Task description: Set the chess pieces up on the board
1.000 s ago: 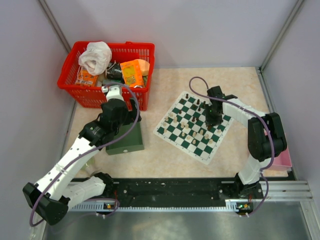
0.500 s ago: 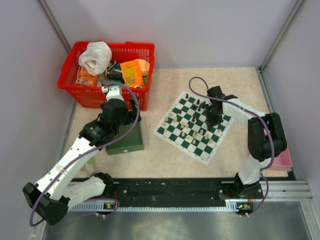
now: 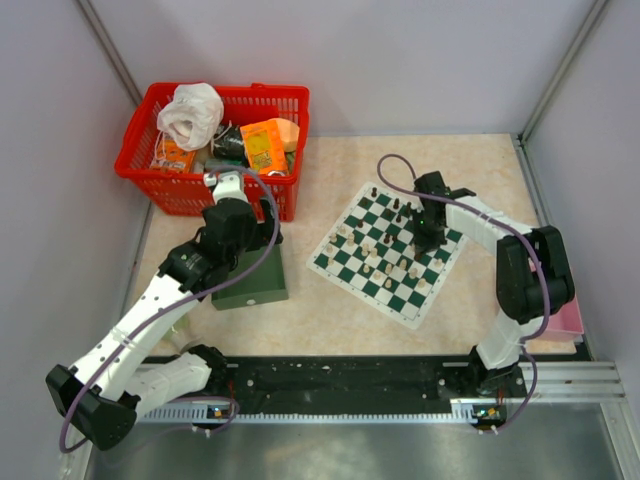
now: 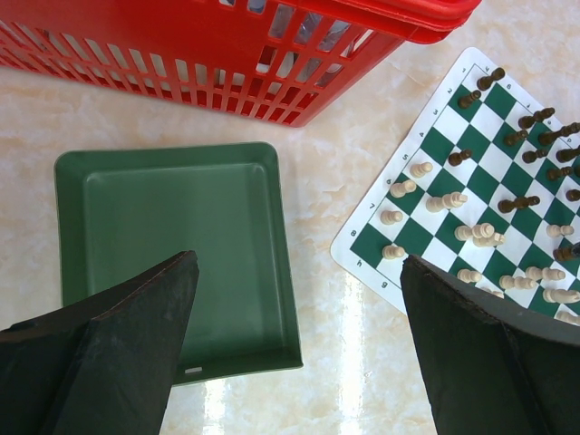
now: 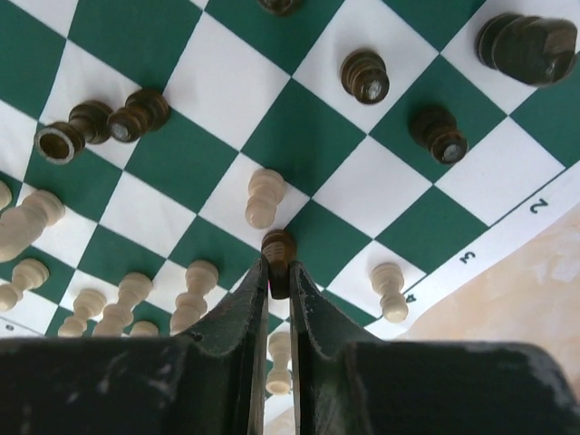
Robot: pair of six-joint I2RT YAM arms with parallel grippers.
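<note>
Top view: the board (image 3: pixel 385 250) lies toward the table's (image 3: pixel 330 325) 3 o'clock side, with pieces (image 3: pixel 366 262) scattered over it. The right gripper (image 3: pixel 427 236) is low over the board's 2 o'clock part.

Left wrist: the left gripper (image 4: pixel 299 263) hangs wide open above the tray (image 4: pixel 181 227).

Right wrist: the right gripper pinches a dark pawn (image 5: pixel 278 246). A cream pawn (image 5: pixel 263 198) stands close at its 11 o'clock. A tilted lift could topple that neighbour, and the pawn could slip from a thin hold.

Left arm (image 3: pixel 140 325), right arm (image 3: pixel 485 225): white links, black joints, purple cable (image 3: pixel 381 172) looped outside. Gripper fingers (image 4: pixel 118 344) are matte black wedges.
</note>
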